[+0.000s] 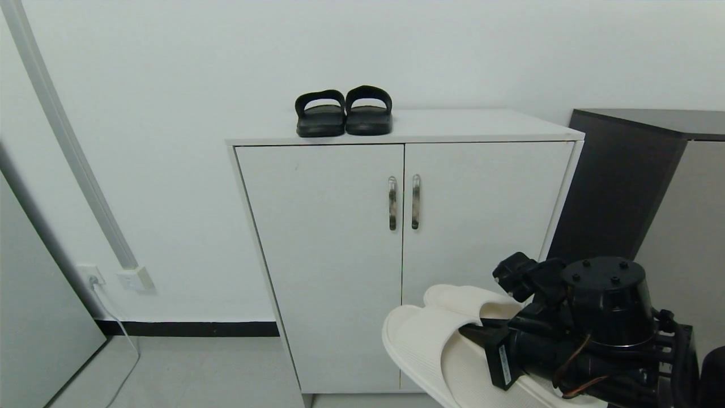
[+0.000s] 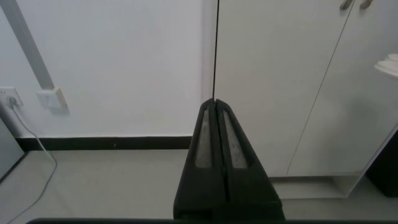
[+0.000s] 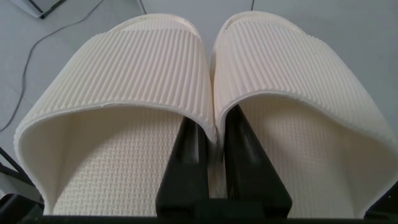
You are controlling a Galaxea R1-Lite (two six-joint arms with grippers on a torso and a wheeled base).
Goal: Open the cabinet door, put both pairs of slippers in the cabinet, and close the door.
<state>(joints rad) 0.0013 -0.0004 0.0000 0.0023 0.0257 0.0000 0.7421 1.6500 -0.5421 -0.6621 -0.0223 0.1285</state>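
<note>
I am holding the white slippers [image 3: 143, 62] as a pair in my right gripper [image 3: 211, 124]. One finger is sitting under each strap, and the jaws are pinching the two inner strap edges together between them. My left gripper [image 2: 216, 104] is carrying nothing, and its jaws are pressed flat against each other.

The cabinet [image 1: 323, 255] is standing ahead of both grippers with its two doors shut. The black slippers [image 1: 344, 112] are waiting on its top, well above and ahead of my jaws.

I am judging the step in hand to be opening a door, and the free left gripper looks like the one for it. The left door handle [image 1: 392, 203] is hanging above that gripper and off toward my loaded side, just beside the right door handle [image 1: 416, 202].

- I am planning to part the left jaws before they reach the bar, so they close around one handle only.
- The pull probably wants to follow the door's arc, not a straight line.
- I am thinking the right gripper should hold its squeeze firmly, since only the strap edges are between the jaws and the soles are hanging free beyond them.
- The white pair is sitting close to the right door, so it may need room before anything swings.
</note>
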